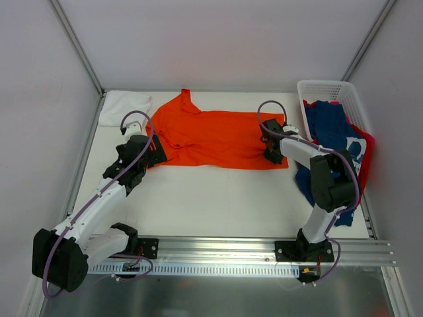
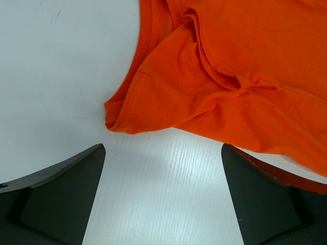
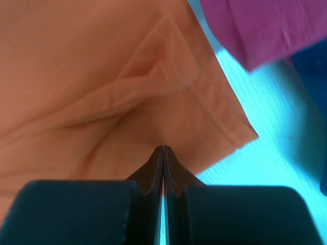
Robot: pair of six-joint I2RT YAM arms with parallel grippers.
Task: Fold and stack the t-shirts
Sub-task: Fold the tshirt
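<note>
The bright orange t-shirt (image 1: 218,135) lies spread across the far middle of the table, with one sleeve pointing to the back. My left gripper (image 1: 156,150) is open at its left edge. In the left wrist view the shirt's bunched corner (image 2: 153,102) lies just ahead of the open gripper (image 2: 162,153), and bare table shows between the jaws. My right gripper (image 1: 271,156) sits at the shirt's near right corner. In the right wrist view the jaws (image 3: 163,147) are closed and their tips pinch the orange cloth (image 3: 102,76). A white t-shirt (image 1: 124,105) lies at the back left.
A white lattice basket (image 1: 324,89) stands at the back right. A navy t-shirt (image 1: 330,125) and a pink-red one (image 1: 367,155) spill from it over the table's right side. The pink-red cloth (image 3: 255,25) lies close to the orange corner. Grey walls enclose the table.
</note>
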